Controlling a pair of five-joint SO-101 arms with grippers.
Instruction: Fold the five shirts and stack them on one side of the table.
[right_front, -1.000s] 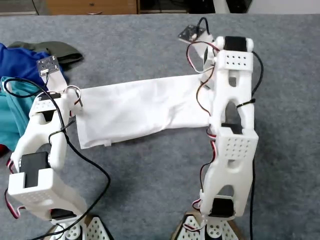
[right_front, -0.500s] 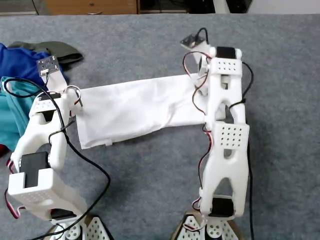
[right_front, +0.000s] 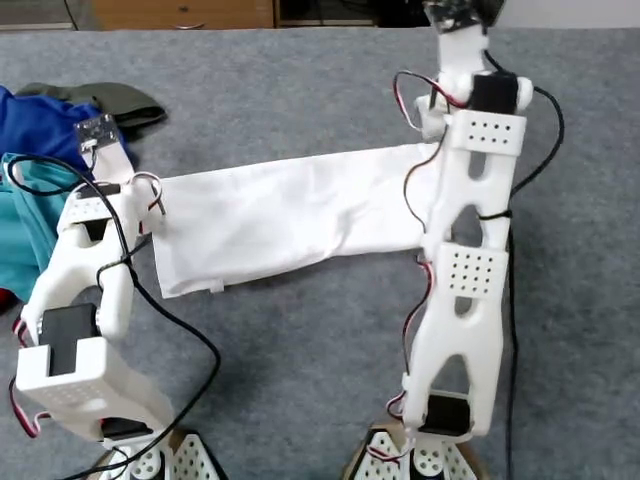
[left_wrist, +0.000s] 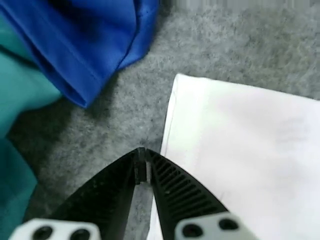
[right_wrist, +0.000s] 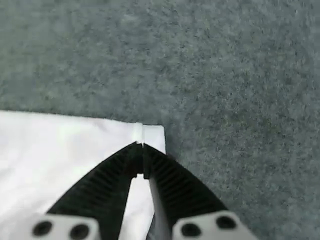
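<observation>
Left of the white shirt (right_front: 280, 215), which lies flat as a long folded strip on the grey table (right_front: 300, 80), teal shirt (right_front: 25, 220) and blue shirt (right_front: 40, 125) lie heaped; left gripper (left_wrist: 143, 167) clenched at its left edge, right gripper (right_wrist: 140, 162) shut empty above its right end.

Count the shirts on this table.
4 sure: the white shirt spread across the middle; blue shirt, teal shirt and olive shirt heaped at the table's left edge. A red sliver beneath may be a fifth.
</observation>
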